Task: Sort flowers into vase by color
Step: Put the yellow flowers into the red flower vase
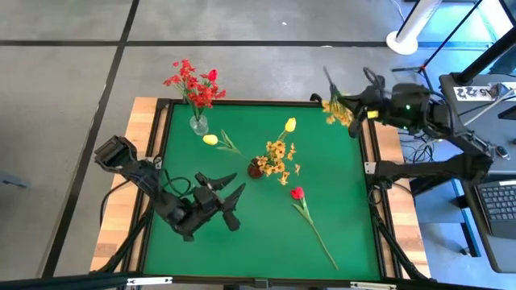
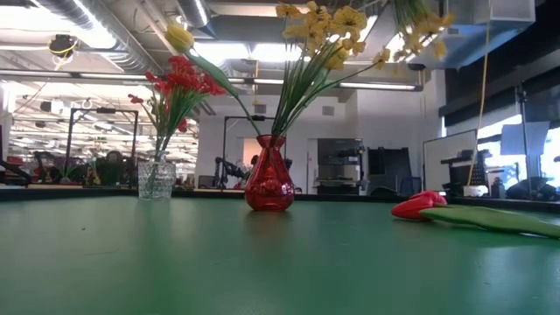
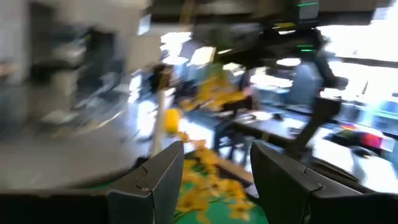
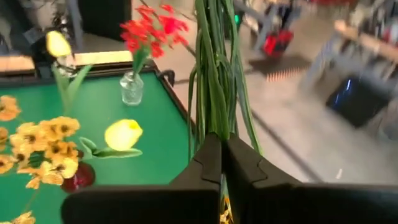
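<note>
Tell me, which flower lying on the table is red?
The red tulip, lying alone on the green mat's right half, long stem trailing toward the front edge. The yellow tulip leaning toward the clear vase stands in the red vase.

A lab or workshop: exposed ceiling ducts (image 2: pixel 105 26), equipment racks (image 2: pixel 87 140), concrete floor (image 1: pixel 64 72).
</note>
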